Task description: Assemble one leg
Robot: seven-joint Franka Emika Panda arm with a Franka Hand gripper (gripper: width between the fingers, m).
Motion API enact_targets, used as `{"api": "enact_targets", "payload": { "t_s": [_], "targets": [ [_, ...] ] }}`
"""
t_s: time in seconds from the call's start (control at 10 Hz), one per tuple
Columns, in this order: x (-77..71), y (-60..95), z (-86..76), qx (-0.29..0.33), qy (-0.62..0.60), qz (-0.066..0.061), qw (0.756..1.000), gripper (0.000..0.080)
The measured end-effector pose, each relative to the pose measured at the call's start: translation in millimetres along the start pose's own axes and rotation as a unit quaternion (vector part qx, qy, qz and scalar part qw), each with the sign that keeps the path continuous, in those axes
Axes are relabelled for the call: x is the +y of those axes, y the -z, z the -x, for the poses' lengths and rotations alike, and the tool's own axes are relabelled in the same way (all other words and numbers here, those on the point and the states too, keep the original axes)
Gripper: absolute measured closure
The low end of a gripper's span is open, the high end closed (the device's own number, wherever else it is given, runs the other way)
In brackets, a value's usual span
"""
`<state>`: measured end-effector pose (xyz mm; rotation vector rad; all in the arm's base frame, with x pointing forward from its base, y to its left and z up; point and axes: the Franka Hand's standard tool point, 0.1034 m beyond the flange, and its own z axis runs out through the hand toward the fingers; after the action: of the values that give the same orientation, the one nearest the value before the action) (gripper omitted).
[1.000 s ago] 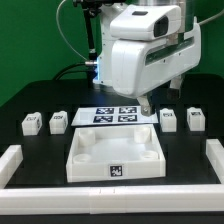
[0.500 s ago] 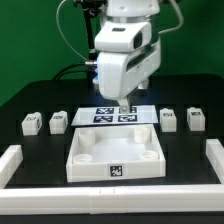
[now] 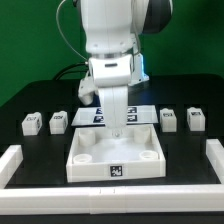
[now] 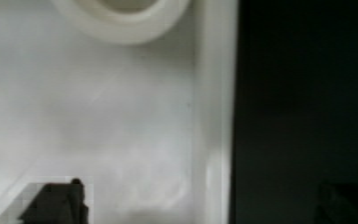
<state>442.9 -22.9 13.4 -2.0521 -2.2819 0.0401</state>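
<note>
Four small white legs lie on the black table, two at the exterior view's left (image 3: 31,122) (image 3: 58,120) and two at its right (image 3: 169,118) (image 3: 195,118). None of them is held. The large white tray-like piece (image 3: 88,168) lies in front of them. My gripper (image 3: 120,128) hangs low over the tray's far rim. In the wrist view the gripper (image 4: 201,205) is open and empty. One fingertip (image 4: 55,200) is over the tray's white surface (image 4: 105,120). The other is over the black table. A round hole (image 4: 123,15) in the tray shows ahead.
The marker board (image 3: 95,114) lies behind the tray, partly hidden by the arm. White border rails stand at the exterior view's left (image 3: 10,160), right (image 3: 213,155) and front (image 3: 110,205). Cables hang behind the arm.
The arm has swung from the exterior view's right to the middle and come forward and down, from over the marker board to the tray's far rim.
</note>
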Motion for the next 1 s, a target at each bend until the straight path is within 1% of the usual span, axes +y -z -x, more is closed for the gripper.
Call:
{"api": "enact_targets", "payload": {
  "t_s": [0.1, 0.2, 0.3, 0.6, 0.7, 0.8, 1.0],
  "targets": [
    [0.5, -3.5, 1.6, 0.001, -0.003, -0.002, 1.0, 0.015],
    [0.3, -3.5, 1.6, 0.001, -0.004, -0.002, 1.0, 0.015],
    [0.1, -3.7, 1.6, 0.001, -0.004, -0.002, 1.0, 0.027],
    [-0.2, -3.9, 1.6, 0.001, -0.005, -0.002, 1.0, 0.0708],
    [1.4, -2.9, 2.2, 0.001, -0.005, 0.001, 1.0, 0.0708],
    [1.8, -2.7, 2.3, 0.001, -0.005, 0.002, 1.0, 0.0737],
    [1.9, -2.7, 2.3, 0.001, -0.005, 0.002, 1.0, 0.0737]
  ]
}}
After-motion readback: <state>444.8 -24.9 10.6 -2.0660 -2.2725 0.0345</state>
